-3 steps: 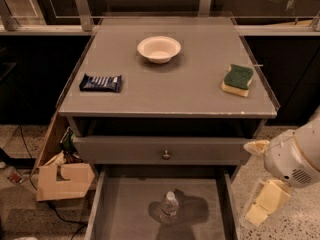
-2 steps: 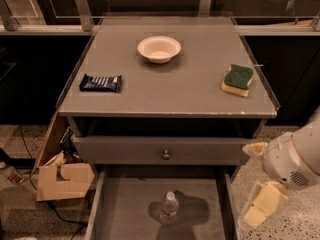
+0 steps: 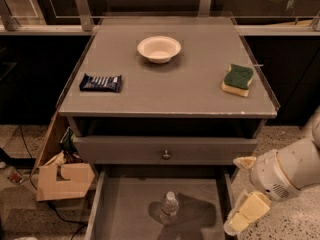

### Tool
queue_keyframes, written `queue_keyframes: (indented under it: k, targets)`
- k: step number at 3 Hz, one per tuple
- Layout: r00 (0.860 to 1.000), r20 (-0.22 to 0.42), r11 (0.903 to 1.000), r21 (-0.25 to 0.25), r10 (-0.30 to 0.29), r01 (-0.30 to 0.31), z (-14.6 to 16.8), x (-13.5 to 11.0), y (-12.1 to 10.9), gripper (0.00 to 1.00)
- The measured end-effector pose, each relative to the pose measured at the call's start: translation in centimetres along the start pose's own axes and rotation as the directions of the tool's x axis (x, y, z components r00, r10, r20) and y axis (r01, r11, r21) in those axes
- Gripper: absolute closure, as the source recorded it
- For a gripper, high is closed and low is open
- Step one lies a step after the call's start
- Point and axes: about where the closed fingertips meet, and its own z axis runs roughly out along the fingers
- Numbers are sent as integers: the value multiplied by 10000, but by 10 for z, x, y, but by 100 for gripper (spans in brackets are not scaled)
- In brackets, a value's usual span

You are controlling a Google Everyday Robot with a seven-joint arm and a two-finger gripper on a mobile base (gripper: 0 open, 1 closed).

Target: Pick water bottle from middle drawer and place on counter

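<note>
The water bottle (image 3: 169, 205) stands upright on the floor of the open middle drawer (image 3: 125, 209), near its centre, clear with a white cap. My gripper (image 3: 235, 194) hangs at the drawer's right side, to the right of the bottle and apart from it. Its two pale yellow fingers (image 3: 248, 210) are spread, with nothing between them. The counter (image 3: 170, 84) is the grey cabinet top above.
On the counter lie a white bowl (image 3: 159, 48) at the back middle, a dark snack bar (image 3: 100, 82) at the left and a green-and-yellow sponge (image 3: 237, 79) at the right. A shut drawer front with a knob (image 3: 166, 155) is above the open drawer. A cardboard box (image 3: 62, 179) sits on the floor at the left.
My gripper has moved slightly down and to the left, closer to the drawer's right wall. The bottle has not moved.
</note>
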Motion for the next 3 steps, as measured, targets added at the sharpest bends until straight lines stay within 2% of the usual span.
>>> queue_keyframes:
  k: [1,3]
  targets:
    - [9987,318,9989,-252,402,-394,34,8,-7,0]
    - [9981,423,9986,-309,441,-428,39,11,-6,0]
